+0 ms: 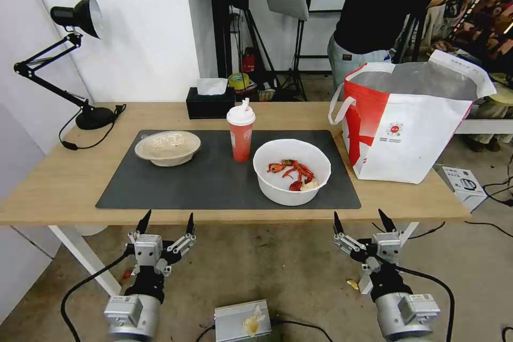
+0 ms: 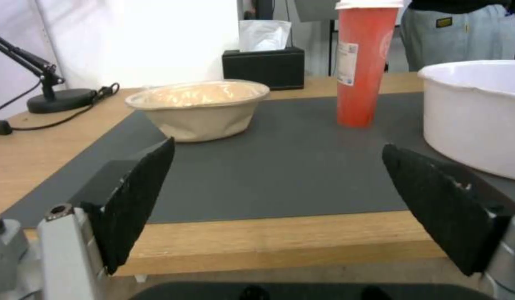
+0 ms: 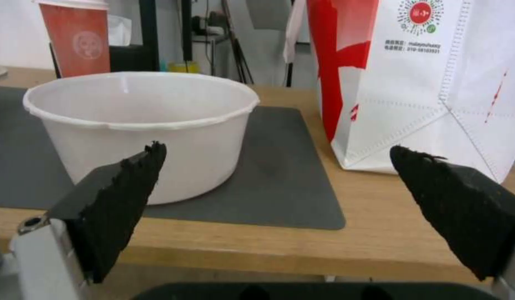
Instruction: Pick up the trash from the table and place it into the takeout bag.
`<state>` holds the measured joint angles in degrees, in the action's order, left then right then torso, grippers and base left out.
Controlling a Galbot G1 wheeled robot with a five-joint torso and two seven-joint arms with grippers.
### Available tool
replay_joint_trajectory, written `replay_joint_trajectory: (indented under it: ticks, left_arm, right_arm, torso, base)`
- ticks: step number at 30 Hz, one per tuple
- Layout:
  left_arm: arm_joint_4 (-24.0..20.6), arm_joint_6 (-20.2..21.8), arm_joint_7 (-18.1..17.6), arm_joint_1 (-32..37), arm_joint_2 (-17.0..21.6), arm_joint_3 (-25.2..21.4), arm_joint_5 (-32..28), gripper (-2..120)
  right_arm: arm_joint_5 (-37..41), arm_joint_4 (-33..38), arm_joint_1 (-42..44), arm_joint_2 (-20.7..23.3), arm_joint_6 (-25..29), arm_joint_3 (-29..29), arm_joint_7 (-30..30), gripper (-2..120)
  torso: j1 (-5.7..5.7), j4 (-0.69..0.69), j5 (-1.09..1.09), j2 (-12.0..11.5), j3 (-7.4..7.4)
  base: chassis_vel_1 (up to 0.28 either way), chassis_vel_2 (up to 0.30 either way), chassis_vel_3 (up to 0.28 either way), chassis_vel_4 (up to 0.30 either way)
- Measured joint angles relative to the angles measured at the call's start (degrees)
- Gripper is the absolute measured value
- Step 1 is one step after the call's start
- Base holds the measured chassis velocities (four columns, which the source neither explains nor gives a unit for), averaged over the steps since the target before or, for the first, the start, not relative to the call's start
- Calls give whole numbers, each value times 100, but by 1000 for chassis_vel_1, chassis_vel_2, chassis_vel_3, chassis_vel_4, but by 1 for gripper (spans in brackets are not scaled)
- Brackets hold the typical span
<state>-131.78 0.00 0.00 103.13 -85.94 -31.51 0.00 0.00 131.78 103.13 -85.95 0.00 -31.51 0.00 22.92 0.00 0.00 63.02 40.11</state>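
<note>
— Both grippers hang before the table's [image 1: 64,192] near edge, spread wide, holding nothing: left gripper [image 1: 166,223] at 7 o'clock, right gripper [image 1: 364,221] at 5.

— Which is nearer the trash?

— Right, I'd judge: the white crayfish bowl [image 1: 292,171] sits toward 11 o'clock of it. Beyond: red cup [image 1: 241,133], beige lidded bowl [image 1: 167,147], takeout bag [image 1: 411,123] at 2 o'clock.

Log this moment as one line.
left gripper: open, before table edge | right gripper: open, before table edge | large round white bowl, tall red paper cup: on mat | bag: empty-handed
</note>
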Motion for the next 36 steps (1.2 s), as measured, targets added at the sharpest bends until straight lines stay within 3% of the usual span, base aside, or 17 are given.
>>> replay_joint_trajectory:
  ticks: [15,19,21,23,24,33,36]
  left_arm:
    - [0,0,0,0,0,0,0,100]
    - [0,-41,-150,44,10,75,90,100]
    - [-5,-169,-445,149,31,292,289,100]
    - [-31,-355,-855,286,60,568,560,100]
    - [-31,-355,-855,286,60,568,560,100]
    - [-118,-1057,-2464,826,180,1637,1612,100]
    - [-122,-1259,-2572,885,197,1715,1695,100]
  right_arm:
    - [-5,9,8,14,0,-1,3,100]
    - [-330,353,298,354,70,-114,169,100]
    - [-599,668,558,720,188,-224,319,100]
    - [-605,732,600,879,362,-263,321,100]
    - [-605,732,600,879,362,-263,321,100]
    - [-481,775,599,1116,468,-303,263,100]
    - [-444,774,572,1190,468,-303,231,100]
  torso:
    - [0,0,1,0,0]
    - [0,1,4,-1,0]
    - [0,-1,-7,1,0]
    - [-1,1,3,2,-1]
    - [-1,1,3,2,-1]
    - [-1,0,1,1,0]
    - [-1,0,0,1,0]
  base:
    - [0,0,0,0]
    - [0,0,0,0]
    - [0,0,0,0]
    - [0,0,0,0]
    - [0,0,0,0]
    - [0,0,0,0]
    - [0,0,0,0]
